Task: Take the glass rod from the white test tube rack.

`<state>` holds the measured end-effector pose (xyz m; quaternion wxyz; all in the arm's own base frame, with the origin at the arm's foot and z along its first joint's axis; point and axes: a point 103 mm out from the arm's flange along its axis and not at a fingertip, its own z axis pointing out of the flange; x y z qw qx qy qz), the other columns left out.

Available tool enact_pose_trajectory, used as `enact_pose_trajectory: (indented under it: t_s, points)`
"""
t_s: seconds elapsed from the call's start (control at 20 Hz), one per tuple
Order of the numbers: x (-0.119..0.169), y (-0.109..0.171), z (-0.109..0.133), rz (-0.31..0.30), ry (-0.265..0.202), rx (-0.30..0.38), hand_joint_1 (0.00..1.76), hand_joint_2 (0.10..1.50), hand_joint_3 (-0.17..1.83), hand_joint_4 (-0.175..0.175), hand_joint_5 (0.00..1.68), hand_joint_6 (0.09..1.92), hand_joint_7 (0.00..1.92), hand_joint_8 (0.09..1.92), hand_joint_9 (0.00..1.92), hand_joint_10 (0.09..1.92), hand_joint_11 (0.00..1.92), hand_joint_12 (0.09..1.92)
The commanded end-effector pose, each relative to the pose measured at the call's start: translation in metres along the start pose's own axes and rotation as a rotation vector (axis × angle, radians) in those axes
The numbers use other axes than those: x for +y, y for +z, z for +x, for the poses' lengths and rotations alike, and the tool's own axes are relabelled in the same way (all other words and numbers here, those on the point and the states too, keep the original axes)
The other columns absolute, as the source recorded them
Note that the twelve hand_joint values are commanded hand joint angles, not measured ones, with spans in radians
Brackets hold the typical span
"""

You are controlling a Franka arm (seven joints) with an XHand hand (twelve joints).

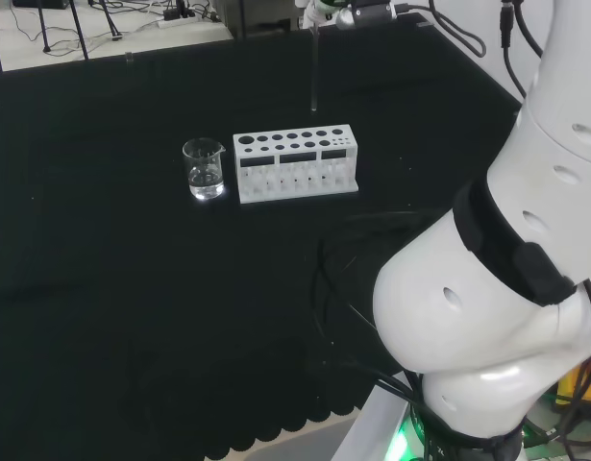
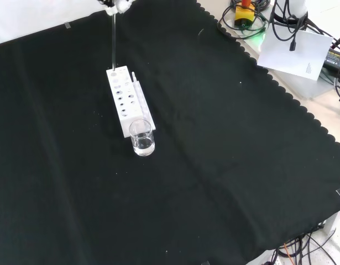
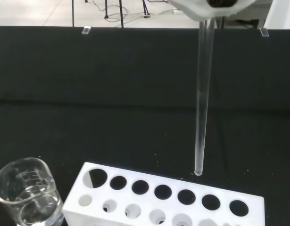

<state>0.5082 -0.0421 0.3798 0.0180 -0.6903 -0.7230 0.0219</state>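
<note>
— Glass rod (image 3: 201, 108) status?
— Clear, straight, thin, hanging upright; I see its lower tip clear above the white test tube rack (image 1: 295, 163). Hand (image 3: 208, 8) has fingers pinched on its top end. Beaker (image 2: 142, 138) beside rack.

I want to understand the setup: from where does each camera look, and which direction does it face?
Head view: behind and above the arm's base, facing the white test tube rack; white arm links at right.
Front view: from the side, at the rack's beaker end, looking down; the hand at the top edge.
Wrist view: past the palm, down the clear glass rod.
All share rack, rod and small glass beaker.
</note>
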Motion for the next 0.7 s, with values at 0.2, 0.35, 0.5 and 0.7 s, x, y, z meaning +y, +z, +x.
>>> enact_pose_trajectory:
  t_s: [0.2,0.35,0.5,0.7]
  points:
    - [-0.008,-0.003,0.025,0.006,-0.048,-0.025,1.53,0.99,0.0,-0.175,1.11,0.48,1.02,0.98,1.18,1.04,1.32,0.45]
    - [-0.007,-0.006,0.032,0.002,-0.057,-0.031,1.53,0.99,0.0,-0.175,1.12,0.47,1.02,0.97,1.19,1.04,1.32,0.45]
    - [-0.006,-0.006,0.036,0.006,-0.063,-0.031,1.53,0.99,0.0,-0.175,1.12,0.46,1.03,0.97,1.19,1.03,1.32,0.45]
    - [-0.006,-0.004,0.037,0.012,-0.064,-0.033,1.53,0.99,0.0,-0.175,1.12,0.46,1.03,0.97,1.19,1.03,1.32,0.45]
